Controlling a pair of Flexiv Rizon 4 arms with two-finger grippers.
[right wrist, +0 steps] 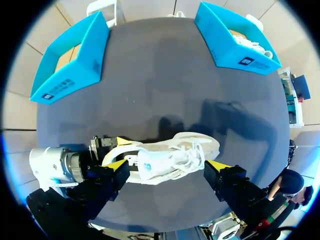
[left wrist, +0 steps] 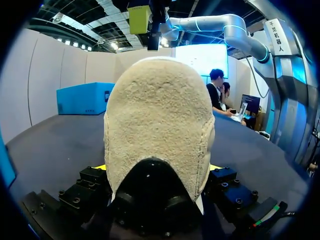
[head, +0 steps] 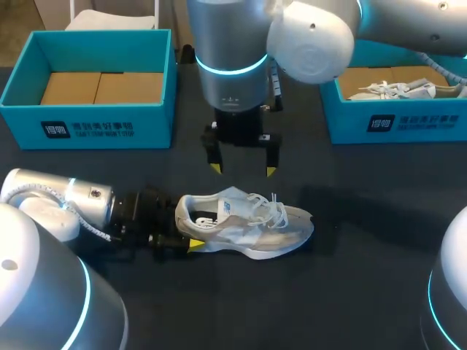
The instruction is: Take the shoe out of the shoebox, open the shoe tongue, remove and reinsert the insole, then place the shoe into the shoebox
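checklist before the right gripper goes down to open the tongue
1. Shoe out of the box, lying on the table: ok.
2. Left gripper shut on the heel: ok, a finger on each side in the left wrist view.
3. Right gripper open: ok.
4. Right gripper above the shoe, not touching: ok.
5. Laces loose enough: cannot tell.
6. Insole seated inside: ok, its white print shows in the opening.
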